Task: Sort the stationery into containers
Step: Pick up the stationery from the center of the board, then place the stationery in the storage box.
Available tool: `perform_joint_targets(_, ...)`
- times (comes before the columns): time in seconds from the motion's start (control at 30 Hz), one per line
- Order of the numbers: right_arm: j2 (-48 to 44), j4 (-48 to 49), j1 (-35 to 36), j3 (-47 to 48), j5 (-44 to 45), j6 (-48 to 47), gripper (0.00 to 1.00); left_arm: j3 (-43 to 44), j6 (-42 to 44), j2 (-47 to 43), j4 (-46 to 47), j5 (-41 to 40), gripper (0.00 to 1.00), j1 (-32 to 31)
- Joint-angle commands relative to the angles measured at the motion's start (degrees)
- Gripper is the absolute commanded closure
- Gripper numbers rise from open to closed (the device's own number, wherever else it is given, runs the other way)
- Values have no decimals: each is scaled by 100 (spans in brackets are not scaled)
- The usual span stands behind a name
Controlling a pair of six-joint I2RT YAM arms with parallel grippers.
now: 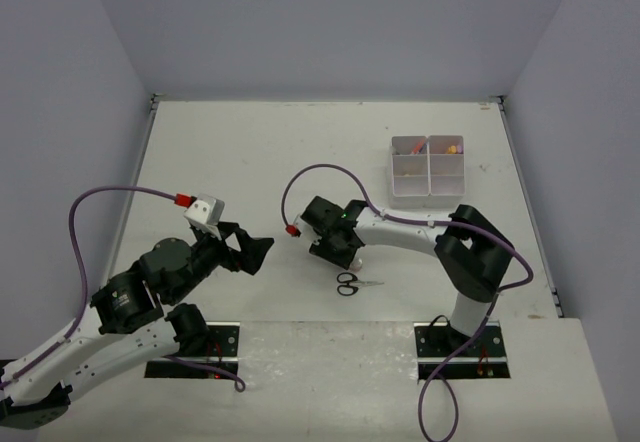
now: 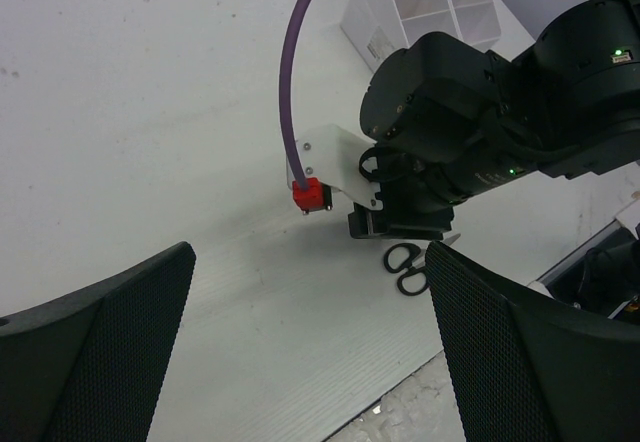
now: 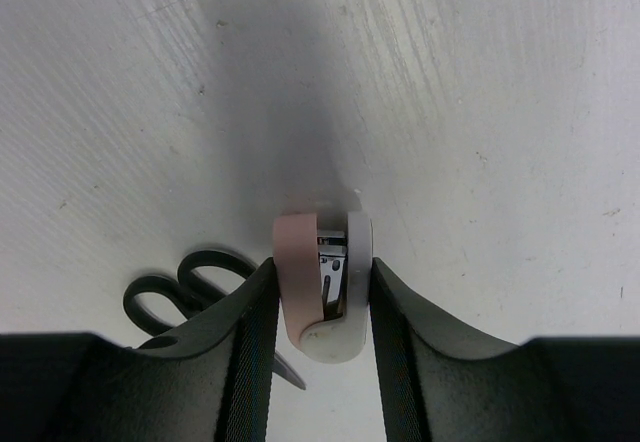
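A small pink and white stapler (image 3: pixel 322 297) stands on edge between the fingers of my right gripper (image 3: pixel 322 267), which press on both of its sides. It is low over the white table; I cannot tell whether it touches. Black-handled scissors (image 1: pixel 348 283) lie flat just to the near side of that gripper (image 1: pixel 333 250), and their handles (image 3: pixel 170 287) show to its left in the right wrist view. My left gripper (image 1: pixel 255 252) hangs open and empty left of centre, pointing at the right arm. The white divided container (image 1: pixel 428 194) stands at the back right with a few coloured items inside.
A purple cable (image 1: pixel 320 170) loops up from the right wrist with a red plug (image 1: pixel 292 230). In the left wrist view the right arm's black body (image 2: pixel 480 112) fills the upper right, with the scissors (image 2: pixel 405 265) under it and the container (image 2: pixel 375 22) behind.
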Motion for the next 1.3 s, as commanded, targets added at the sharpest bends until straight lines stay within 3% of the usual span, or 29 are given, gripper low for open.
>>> perform_joint_targets(0.0,-156,297,-22,160,734,79,98,-61,104,-31,134,42,0,41)
perform_joint_targets(0.17,-742,796,-282,51,1205,398,100,-55,104,-30,139,43,0,36)
perform_joint_targets(0.4,-2465,2079,-1372,-556,1933,1961,100,-60,111,-23,142,51,0,33)
perform_joint_targets(0.47,-2945,2461,-1556,-855,2497,2440,100,-55,112,-16,142,57,0,36)
perform_joint_targets(0.53,-3391,3017,-1700,-1146,2851,2634,100,-52,112,-18,146,65,0,33)
perform_joint_targets(0.7,-4344,5595,-2019,-2700,3151,2725,100,-52,121,-26,151,73,0,33)
perform_joint_targets(1.03,-3958,7557,-2747,-3528,2887,2966,100,-61,121,-74,160,95,0,33)
perform_joint_targets(1.27,-3610,7616,-3259,-3649,2327,3626,100,-79,135,-114,177,123,0,33)
